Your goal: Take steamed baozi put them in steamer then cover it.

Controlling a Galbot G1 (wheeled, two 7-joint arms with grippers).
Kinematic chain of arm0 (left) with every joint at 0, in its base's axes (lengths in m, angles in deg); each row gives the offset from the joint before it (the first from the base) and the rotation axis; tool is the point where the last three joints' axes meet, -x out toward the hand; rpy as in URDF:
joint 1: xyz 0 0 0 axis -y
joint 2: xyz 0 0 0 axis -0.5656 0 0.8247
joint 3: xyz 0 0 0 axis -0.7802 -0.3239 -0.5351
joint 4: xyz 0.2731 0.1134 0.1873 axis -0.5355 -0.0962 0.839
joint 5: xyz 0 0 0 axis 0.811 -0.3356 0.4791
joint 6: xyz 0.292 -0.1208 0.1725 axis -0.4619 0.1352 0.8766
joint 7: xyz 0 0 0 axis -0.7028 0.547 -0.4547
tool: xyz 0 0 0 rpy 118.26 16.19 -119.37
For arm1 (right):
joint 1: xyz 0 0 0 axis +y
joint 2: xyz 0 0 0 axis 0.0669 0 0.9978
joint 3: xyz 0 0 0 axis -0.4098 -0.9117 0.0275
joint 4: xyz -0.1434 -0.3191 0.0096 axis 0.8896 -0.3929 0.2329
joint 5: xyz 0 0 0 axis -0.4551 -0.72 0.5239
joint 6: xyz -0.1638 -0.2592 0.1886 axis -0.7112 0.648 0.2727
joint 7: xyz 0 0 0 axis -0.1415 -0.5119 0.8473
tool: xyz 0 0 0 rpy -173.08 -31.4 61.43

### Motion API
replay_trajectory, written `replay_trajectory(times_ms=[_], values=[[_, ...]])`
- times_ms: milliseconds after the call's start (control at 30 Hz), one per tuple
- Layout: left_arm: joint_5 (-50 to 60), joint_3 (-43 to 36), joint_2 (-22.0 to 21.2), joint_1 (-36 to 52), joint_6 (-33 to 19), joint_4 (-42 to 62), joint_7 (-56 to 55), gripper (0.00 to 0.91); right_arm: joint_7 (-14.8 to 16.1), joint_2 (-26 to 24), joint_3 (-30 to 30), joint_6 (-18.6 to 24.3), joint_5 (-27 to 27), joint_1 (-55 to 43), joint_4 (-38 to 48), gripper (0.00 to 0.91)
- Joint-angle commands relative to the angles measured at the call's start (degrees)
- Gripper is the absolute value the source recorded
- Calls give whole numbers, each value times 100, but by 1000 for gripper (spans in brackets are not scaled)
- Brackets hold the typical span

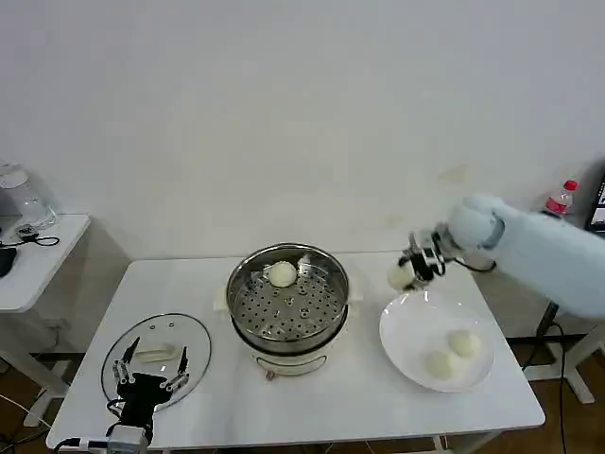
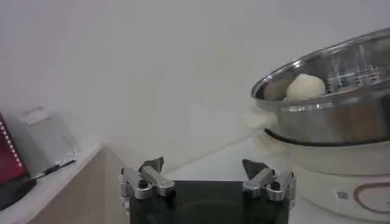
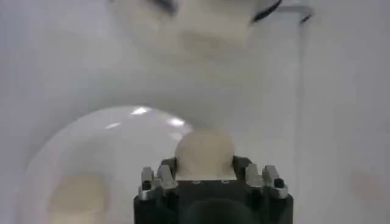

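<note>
Left gripper: nearest the head camera, the left gripper (image 1: 148, 373) hung high above the table's front left corner, fingers spread apart and holding nothing. It sat just in front of the cover, likely parked there so it could lift that lid once the buns were in.

Cover: the glass cover (image 1: 156, 356) lay flat on the white table (image 1: 312, 397), cream handle up, to the left of the steamer and apart from it, which left the basket open for loading.

Right gripper: the right gripper (image 1: 412, 266) was clamped on one baozi (image 1: 401, 275), fingers pressed to either side of it. In the right wrist view the carried bun (image 3: 205, 152) bulged between the fingers (image 3: 155, 181). It was held in the air above the plate's far rim, between plate and steamer, so the step in hand seemed to be carrying it across.

Plate: the white plate (image 1: 406, 331) stood right of the steamer, with two buns (image 1: 452, 352) resting on it near its right side, waiting their turn.

Steamer: the steel steamer (image 1: 286, 298) stood at table centre on its cream base. One bun (image 1: 282, 273) already lay on the perforated floor at the far side, leaving room nearer the front.

Progress: one in, one in transit, two left, lid not yet on.
</note>
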Motion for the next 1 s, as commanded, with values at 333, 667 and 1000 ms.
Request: replay_trajectory(times_ms=[333,667,1000], values=[[-234,396,-20,78,21,-89,7,907,-541,3412,-693,-1001,2038,-1095,853,635],[-267,502,-42,47,13,-162,3,907,-1055,3940,-1058,-1820,2812,-598,920,635],[-306,582,-4,28,-3,-157,6,907,-1145,3999,-1162,-2000,2564,-155,1106,635]])
